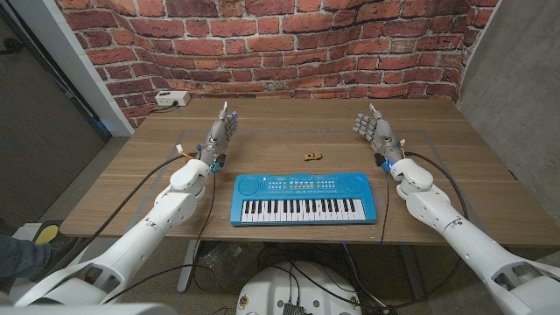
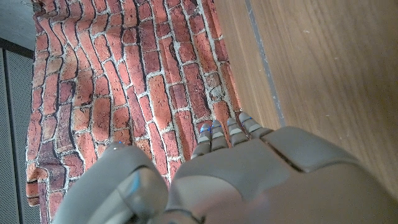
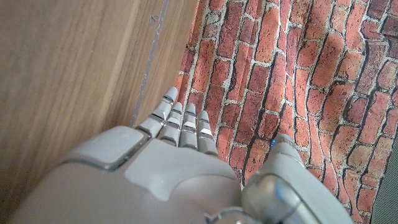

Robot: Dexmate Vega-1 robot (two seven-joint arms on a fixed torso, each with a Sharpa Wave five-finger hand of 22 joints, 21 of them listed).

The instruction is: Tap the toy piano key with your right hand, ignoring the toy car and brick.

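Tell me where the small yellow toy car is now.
In the head view, the small yellow toy car sits on the wooden table, just behind the blue toy piano, between the two hands.

wooden table (image 1: 455,157) | blue toy piano (image 1: 302,199) front-ctr | toy car (image 1: 311,157) behind | white box (image 1: 171,99) far-left corner

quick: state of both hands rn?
Left hand: open, holding nothing.
Right hand: open, holding nothing, not on the toy piano.

right hand (image 3: 168,171), table (image 3: 68,68), brick wall (image 3: 298,68).
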